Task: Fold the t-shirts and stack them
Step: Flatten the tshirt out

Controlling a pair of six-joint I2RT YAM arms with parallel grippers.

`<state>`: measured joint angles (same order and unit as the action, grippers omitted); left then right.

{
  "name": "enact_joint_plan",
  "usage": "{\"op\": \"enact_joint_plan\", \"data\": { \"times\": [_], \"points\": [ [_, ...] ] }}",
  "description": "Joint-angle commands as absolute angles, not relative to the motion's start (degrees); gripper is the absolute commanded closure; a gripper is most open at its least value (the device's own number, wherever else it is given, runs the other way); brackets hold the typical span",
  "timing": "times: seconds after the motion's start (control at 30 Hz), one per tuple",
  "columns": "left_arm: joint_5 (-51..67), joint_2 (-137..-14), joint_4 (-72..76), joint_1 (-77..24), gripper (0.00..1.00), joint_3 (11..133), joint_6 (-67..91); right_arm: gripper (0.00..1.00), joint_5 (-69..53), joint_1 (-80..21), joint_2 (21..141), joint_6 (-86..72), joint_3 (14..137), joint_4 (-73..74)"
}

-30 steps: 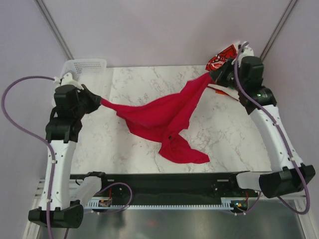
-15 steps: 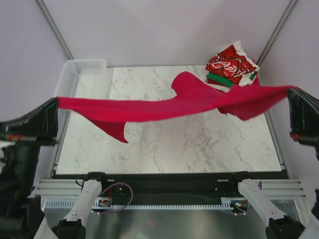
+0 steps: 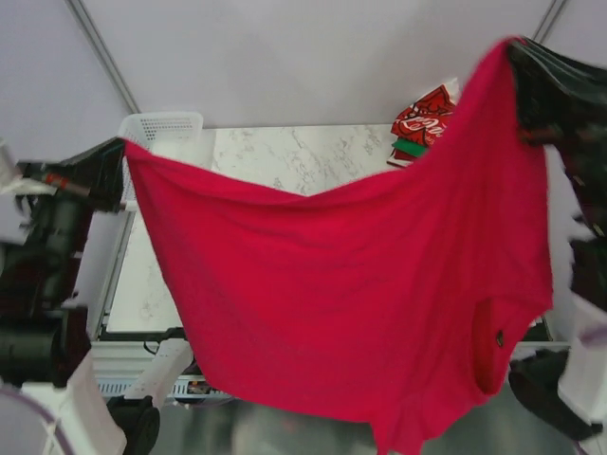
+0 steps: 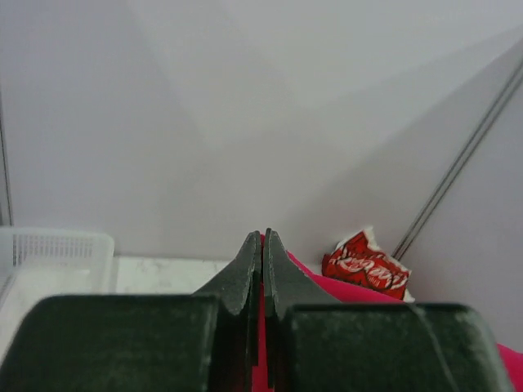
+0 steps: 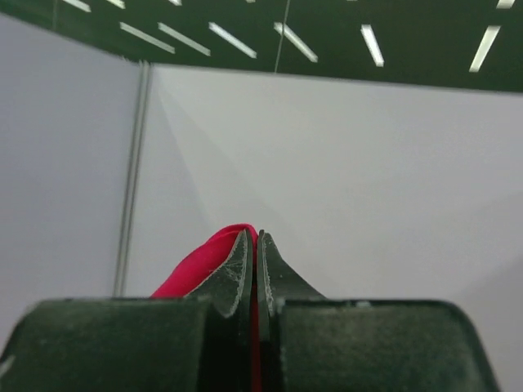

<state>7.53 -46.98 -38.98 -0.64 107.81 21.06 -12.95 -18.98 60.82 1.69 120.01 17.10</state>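
The plain crimson t-shirt [image 3: 351, 294] hangs spread out in the air, close to the top camera and hiding most of the table. My left gripper [image 3: 121, 147] is shut on its upper left corner; red cloth shows between the jaws of this left gripper [image 4: 263, 237]. Higher up, my right gripper [image 3: 517, 47] is shut on the upper right corner, with cloth [image 5: 200, 261] bulging left of that gripper [image 5: 256, 237]. A sleeve opening [image 3: 484, 346] dangles at the lower right. Folded t-shirts [image 3: 429, 118] are stacked at the back right, and the top t-shirt [image 4: 365, 263] is red with white script.
A white mesh basket [image 3: 161, 125] stands at the table's back left corner, also seen as the basket [image 4: 49, 245] in the left wrist view. A strip of marble table [image 3: 285, 156] shows above the shirt. The arm bases are mostly hidden behind the cloth.
Both arms have risen, the right one highest. The shirt went from a taut band stretched over the table to a wide sheet hanging in front of the camera.
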Motion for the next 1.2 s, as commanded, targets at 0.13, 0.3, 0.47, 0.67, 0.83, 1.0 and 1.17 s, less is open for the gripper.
{"op": "enact_joint_plan", "data": {
  "times": [0.13, 0.3, 0.47, 0.67, 0.83, 1.0, 1.17],
  "points": [
    [2.55, -68.09, -34.72, -0.18, 0.98, 95.9, 17.58, 1.0, -19.58, -10.66, 94.19, -3.14, 123.83, 11.27],
    [4.21, -86.0, -34.89, -0.09, 0.71, 93.78, 16.79, 0.31, -22.49, -8.18, 119.41, -11.76, 136.38, 13.07],
    [6.42, -90.0, -35.86, -0.09, 0.0, 90.71, 16.96, 0.02, -22.06, -7.91, 125.08, -14.06, 136.34, 13.37],
    [7.65, -83.07, -36.21, -1.23, 0.0, 86.23, 19.68, 0.02, -22.75, -8.08, 114.54, -17.31, 118.77, 6.16],
    [4.15, -76.91, -35.51, -4.22, 0.0, 75.25, 20.65, 0.02, -23.91, -13.51, 103.03, -20.39, 93.49, -5.44],
    [5.97, -77.08, -34.02, -4.39, 0.04, 67.69, 24.16, 0.02, -24.08, -20.37, 106.25, -24.08, 83.78, -7.12],
    [3.96, -78.57, -32.08, -4.75, 0.04, 65.74, 26.28, 0.03, -23.65, -23.11, 108.81, -25.84, 76.57, -8.69]
  ]
}}
